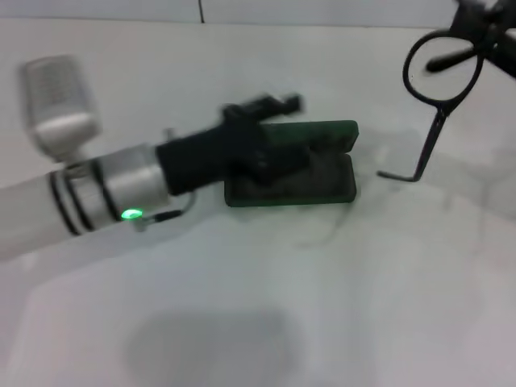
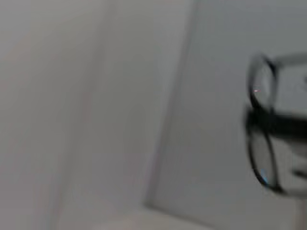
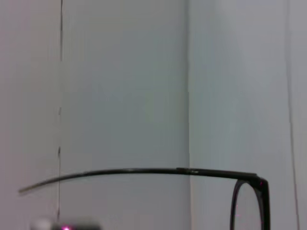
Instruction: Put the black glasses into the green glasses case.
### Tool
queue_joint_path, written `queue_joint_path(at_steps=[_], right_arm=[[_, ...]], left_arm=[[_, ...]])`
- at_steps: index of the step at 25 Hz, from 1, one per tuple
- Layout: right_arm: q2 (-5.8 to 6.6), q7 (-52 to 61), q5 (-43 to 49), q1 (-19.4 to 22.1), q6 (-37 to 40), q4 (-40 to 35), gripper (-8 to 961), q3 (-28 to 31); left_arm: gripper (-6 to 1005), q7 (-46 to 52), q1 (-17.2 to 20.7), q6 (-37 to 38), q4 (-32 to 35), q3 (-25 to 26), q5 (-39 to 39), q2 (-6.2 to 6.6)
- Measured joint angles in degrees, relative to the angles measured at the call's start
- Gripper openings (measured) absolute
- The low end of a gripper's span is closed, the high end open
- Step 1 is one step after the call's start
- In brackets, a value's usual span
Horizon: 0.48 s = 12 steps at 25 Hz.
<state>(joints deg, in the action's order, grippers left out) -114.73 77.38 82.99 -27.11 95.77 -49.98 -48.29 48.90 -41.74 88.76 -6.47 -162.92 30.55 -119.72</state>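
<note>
The green glasses case (image 1: 326, 184) lies open in the middle of the white table, its lid (image 1: 326, 134) standing up at the back. My left gripper (image 1: 274, 106) reaches in from the left and sits over the case's left part, by the lid. My right gripper (image 1: 482, 22) is at the far right, raised, shut on the black glasses (image 1: 430, 137). The glasses hang in the air to the right of the case with one temple arm pointing down. They also show in the left wrist view (image 2: 261, 120) and the right wrist view (image 3: 144, 171).
The white table (image 1: 266, 306) stretches to the front and right. The white rounded device (image 1: 58, 101) at the far left is the camera on my left arm. The table's back edge meets a pale wall (image 1: 201, 10).
</note>
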Motion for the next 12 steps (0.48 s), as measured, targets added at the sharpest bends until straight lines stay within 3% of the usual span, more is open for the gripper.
queue_joint_path(at_steps=[6, 12], right_arm=[[0.66, 0.05, -5.44, -3.97, -1.99, 12.27, 105, 0.49], [0.74, 1.46, -4.25, -5.68, -6.49, 17.11, 105, -0.19]], left_arm=[[699, 1.52, -8.77, -2.98, 6.84, -0.03, -13.55, -0.20], [699, 1.55, -11.03, -1.27, 9.80, 0.37, -15.56, -0.06]])
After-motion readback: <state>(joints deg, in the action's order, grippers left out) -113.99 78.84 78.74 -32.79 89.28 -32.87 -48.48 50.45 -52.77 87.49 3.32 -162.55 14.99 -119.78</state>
